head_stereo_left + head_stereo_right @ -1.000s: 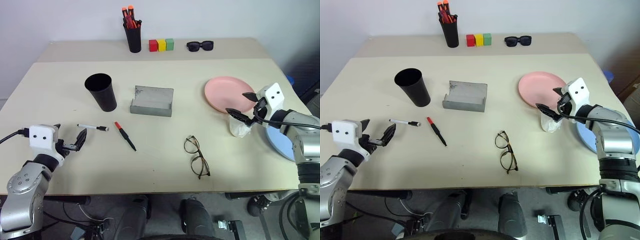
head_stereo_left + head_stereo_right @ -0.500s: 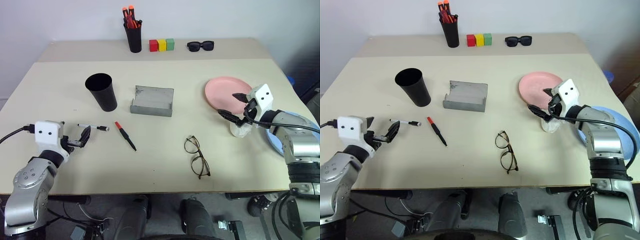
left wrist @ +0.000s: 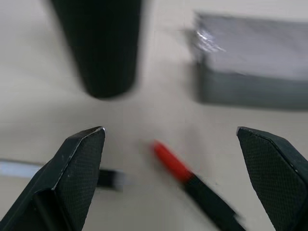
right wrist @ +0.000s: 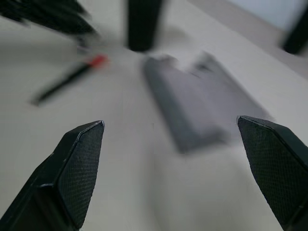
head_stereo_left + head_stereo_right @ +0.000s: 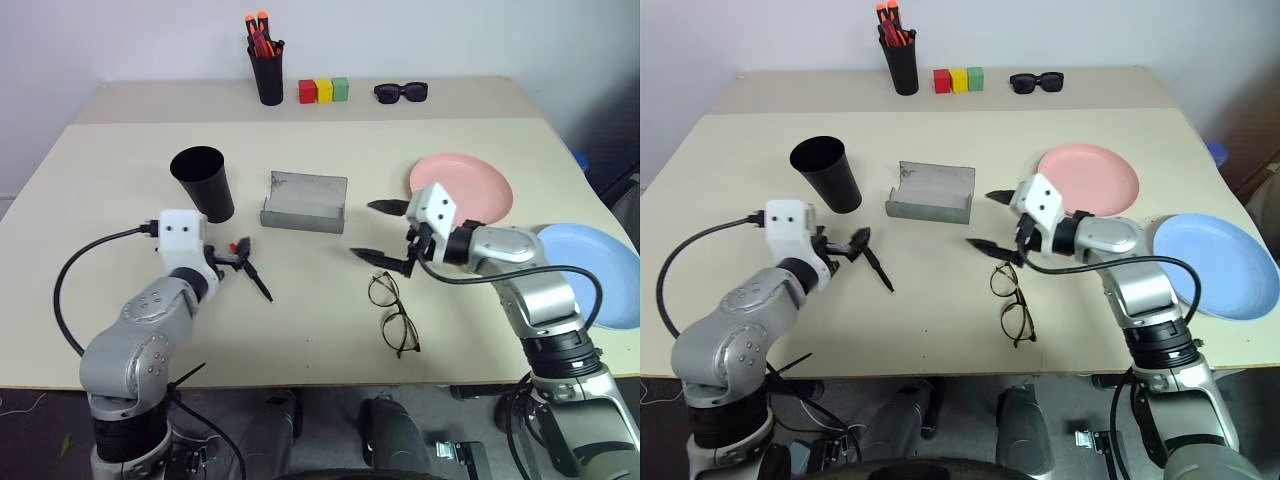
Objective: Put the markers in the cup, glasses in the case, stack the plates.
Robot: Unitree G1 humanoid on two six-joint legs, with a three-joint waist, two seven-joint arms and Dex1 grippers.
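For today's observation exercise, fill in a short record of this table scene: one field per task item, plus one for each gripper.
cup: black cup upright, on the robot's left of the case
case: grey case open, empty
markers: black marker with red cap and white marker lie on the table, outside the cup
glasses: wire-frame glasses on the table, near the front edge
plates: pink plate and blue plate apart, unstacked
left gripper: open, empty, by the markers
right gripper: open, empty, above the glasses
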